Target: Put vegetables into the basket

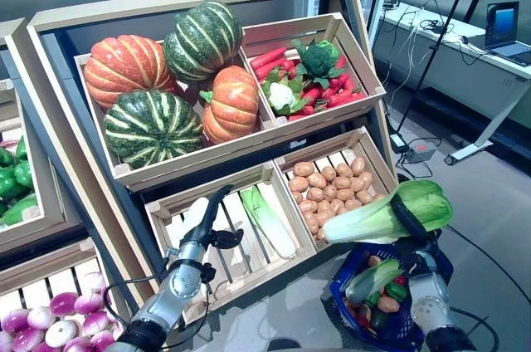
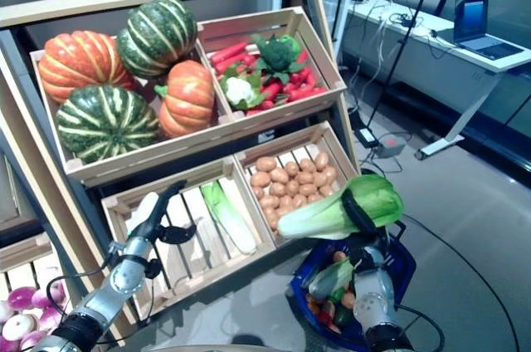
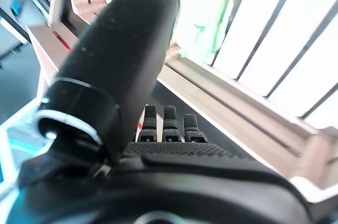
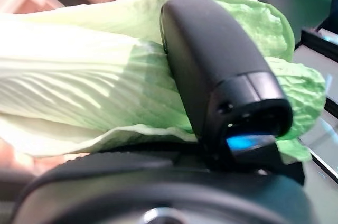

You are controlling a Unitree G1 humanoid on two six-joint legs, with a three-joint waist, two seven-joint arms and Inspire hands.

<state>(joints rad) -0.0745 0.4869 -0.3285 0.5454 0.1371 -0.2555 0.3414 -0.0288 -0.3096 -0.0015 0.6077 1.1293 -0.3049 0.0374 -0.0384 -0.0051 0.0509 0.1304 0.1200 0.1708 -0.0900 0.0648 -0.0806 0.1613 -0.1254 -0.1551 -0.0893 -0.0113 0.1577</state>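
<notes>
A: What is the right hand (image 1: 412,216) doing?

B: Its fingers and thumb are wrapped round a cabbage (image 1: 386,214), a long head with a pale white-green stalk end and ruffled bright green leaves. It lies roughly level, stalk end toward the crates, held in the air above the basket (image 1: 394,329).

A: And the basket?

B: Blue, on the floor beside the stand (image 1: 58,161), already holding a green-and-white vegetable (image 1: 371,281) and a few small red, green and brown pieces.

A: The left hand (image 1: 202,223)?

B: Raised over the lower left crate (image 1: 217,236), fingers fairly straight, holding nothing. A second cabbage (image 1: 267,219) lies in that crate, close beside the hand.

A: What else is on the stand?

B: Potatoes (image 1: 325,187) in the lower right crate, pumpkins (image 1: 170,82) at the upper left, mixed vegetables (image 1: 305,78) at the upper right.
</notes>
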